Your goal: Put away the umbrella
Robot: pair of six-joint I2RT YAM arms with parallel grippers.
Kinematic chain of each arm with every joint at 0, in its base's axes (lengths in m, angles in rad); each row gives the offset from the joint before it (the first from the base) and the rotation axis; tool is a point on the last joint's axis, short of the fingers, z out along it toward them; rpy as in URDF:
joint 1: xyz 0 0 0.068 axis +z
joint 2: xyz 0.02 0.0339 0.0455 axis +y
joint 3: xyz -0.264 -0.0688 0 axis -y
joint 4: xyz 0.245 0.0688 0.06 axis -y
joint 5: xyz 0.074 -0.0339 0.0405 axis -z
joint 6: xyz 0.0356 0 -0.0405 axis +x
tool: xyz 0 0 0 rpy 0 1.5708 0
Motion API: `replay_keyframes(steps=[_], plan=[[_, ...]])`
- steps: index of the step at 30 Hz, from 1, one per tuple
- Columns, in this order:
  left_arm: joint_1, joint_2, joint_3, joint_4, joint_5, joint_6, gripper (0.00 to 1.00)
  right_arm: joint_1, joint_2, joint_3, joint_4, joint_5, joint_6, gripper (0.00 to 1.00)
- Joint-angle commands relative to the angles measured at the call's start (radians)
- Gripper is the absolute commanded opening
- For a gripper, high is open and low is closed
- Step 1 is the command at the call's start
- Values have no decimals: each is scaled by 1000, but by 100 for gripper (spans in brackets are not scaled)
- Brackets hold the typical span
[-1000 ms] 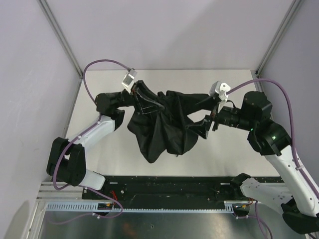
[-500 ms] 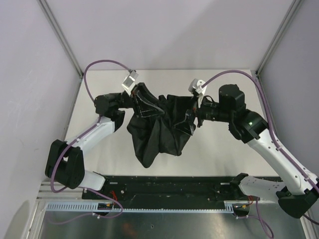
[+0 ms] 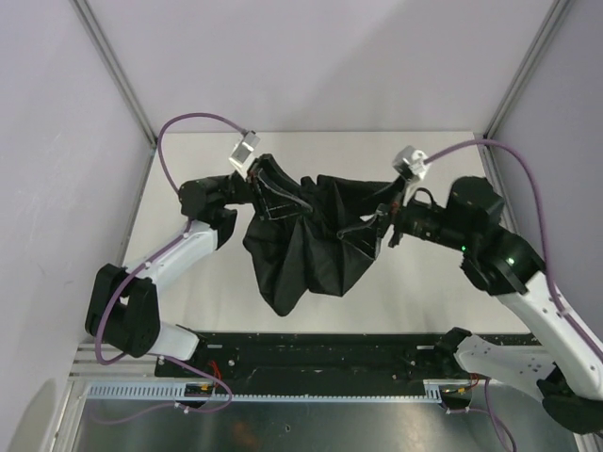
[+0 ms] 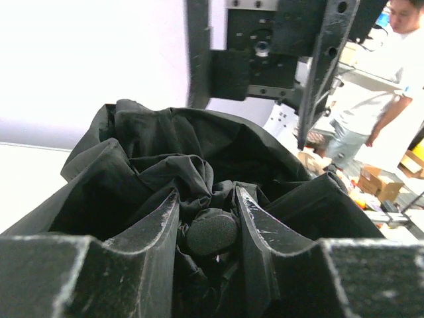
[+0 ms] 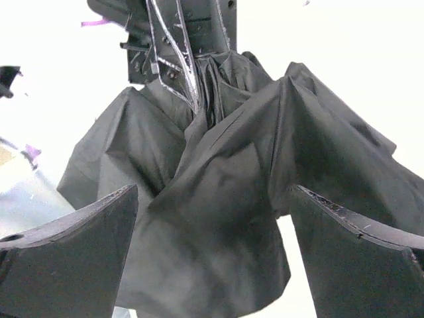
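Note:
The umbrella (image 3: 306,240) is a crumpled mass of matte black fabric hanging above the table between my two arms. My left gripper (image 3: 261,185) holds its upper left end. In the left wrist view that gripper (image 4: 207,192) is shut on the umbrella (image 4: 165,152), its fingers (image 4: 159,225) pressing a rounded black cap (image 4: 212,232) wrapped in folds. My right gripper (image 3: 380,226) stands wide open at the fabric's right edge. From the right wrist, the draped umbrella (image 5: 218,179) fills the space ahead of that gripper (image 5: 213,192); whether the fingers touch it I cannot tell.
The white table (image 3: 424,282) is boxed in by grey walls on the left, back and right. A black rail (image 3: 320,353) runs along the near edge by the arm bases. A person (image 4: 391,73) stands beyond the cell in the left wrist view.
The right gripper pushed left into the fabric half a second ago, then drew back to the right, still open. The left gripper kept its hold; the fabric shifted slightly.

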Motion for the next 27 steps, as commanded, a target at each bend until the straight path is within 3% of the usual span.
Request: replay_keyframes(steps=[1,8,15,22,24,27], plan=[[22,9,15,346,-141,14,0,101,-68,9,-18,359,37,99],[21,17,-36,332,-184,25,0,390,43,54,43,762,-51,99],[15,-51,-74,238,-180,79,0,395,175,60,45,908,-92,99],[7,-102,-90,237,-100,94,0,286,190,60,45,704,-63,79],[5,-121,-97,237,-93,111,0,285,178,59,41,631,-67,83],[7,-135,-105,237,-102,136,0,283,119,60,14,552,-35,95]])
